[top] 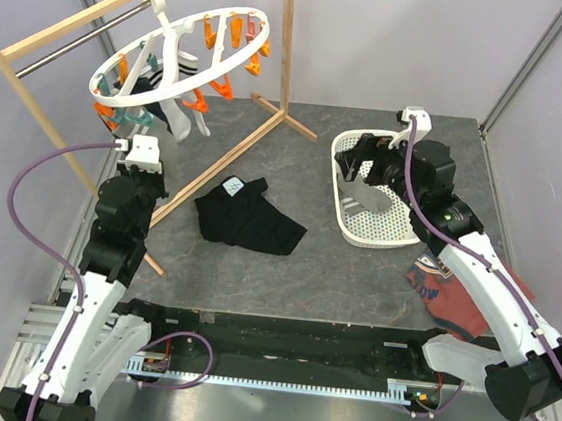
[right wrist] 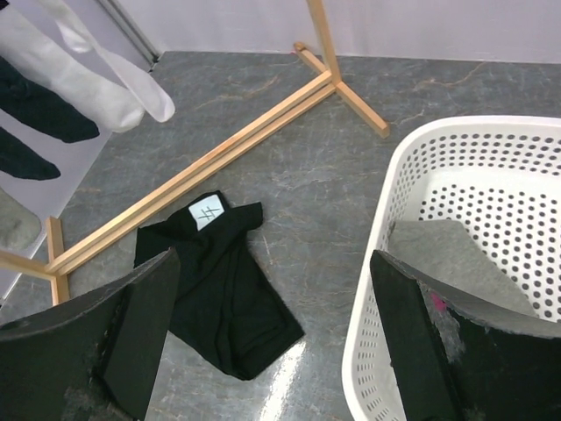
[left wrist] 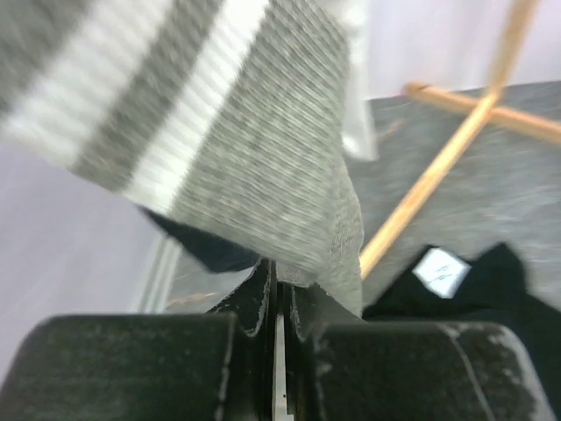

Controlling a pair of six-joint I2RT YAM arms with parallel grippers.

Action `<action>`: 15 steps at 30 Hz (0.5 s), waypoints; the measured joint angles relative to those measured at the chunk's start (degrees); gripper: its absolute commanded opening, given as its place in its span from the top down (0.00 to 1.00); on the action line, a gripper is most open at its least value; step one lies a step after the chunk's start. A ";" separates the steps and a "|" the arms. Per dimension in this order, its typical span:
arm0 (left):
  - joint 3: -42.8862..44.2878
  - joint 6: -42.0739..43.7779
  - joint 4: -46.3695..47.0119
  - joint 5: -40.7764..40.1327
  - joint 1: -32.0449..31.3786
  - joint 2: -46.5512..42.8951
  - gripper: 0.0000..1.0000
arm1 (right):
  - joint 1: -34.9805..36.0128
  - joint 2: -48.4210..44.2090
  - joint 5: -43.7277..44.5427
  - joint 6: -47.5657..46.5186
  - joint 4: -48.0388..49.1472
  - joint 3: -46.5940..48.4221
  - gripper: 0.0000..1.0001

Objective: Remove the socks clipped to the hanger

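Observation:
The round white hanger (top: 243, 13) with orange and teal pegs hangs from the wooden rail at the back left. Several socks (top: 177, 104) hang under it, white, dark and grey. My left gripper (top: 137, 127) reaches up beneath them. In the left wrist view it (left wrist: 280, 276) is shut on the lower edge of a grey sock with white stripes (left wrist: 263, 132). My right gripper (top: 366, 164) is open and empty above the white basket's left rim (right wrist: 386, 263). White socks (right wrist: 96, 79) and dark socks (right wrist: 35, 114) show in the right wrist view.
A wooden rail frame (top: 227, 150) stands at the back left, its foot bars on the table. A black garment (top: 249, 212) lies mid-table. The white basket (top: 346, 212) holds a grey sock (right wrist: 447, 254). A red-brown shirt (top: 463, 295) lies under my right arm.

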 measured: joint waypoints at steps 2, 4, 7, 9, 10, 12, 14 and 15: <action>1.79 -2.45 -1.92 3.56 0.00 -0.79 0.98 | 1.09 0.00 0.15 0.02 0.28 -0.04 0.02; 2.99 -5.51 -3.63 7.69 0.00 -1.36 0.98 | 3.37 0.00 0.57 -0.04 1.60 -0.33 0.02; 3.61 -9.60 -5.14 13.27 0.02 -1.90 0.98 | 8.55 -0.04 0.98 -0.61 4.35 -1.27 0.02; 4.13 -12.41 -6.56 17.27 0.00 -2.03 0.98 | 12.52 -0.22 1.22 -1.11 6.97 -2.58 0.02; 4.37 -13.55 -7.13 19.17 0.00 -2.05 0.98 | 14.21 -0.39 1.44 -1.20 8.44 -3.54 0.03; 4.68 -15.67 -7.56 22.40 0.00 -2.27 0.98 | 16.76 -0.92 1.70 -1.40 11.65 -5.88 0.03; 4.76 -17.51 -8.11 25.46 0.02 -2.60 0.98 | 18.82 -1.03 2.27 -1.97 14.38 -7.67 0.04; 4.76 -18.14 -8.20 26.69 0.00 -2.78 0.98 | 19.96 -0.92 2.62 -2.23 15.32 -8.09 0.04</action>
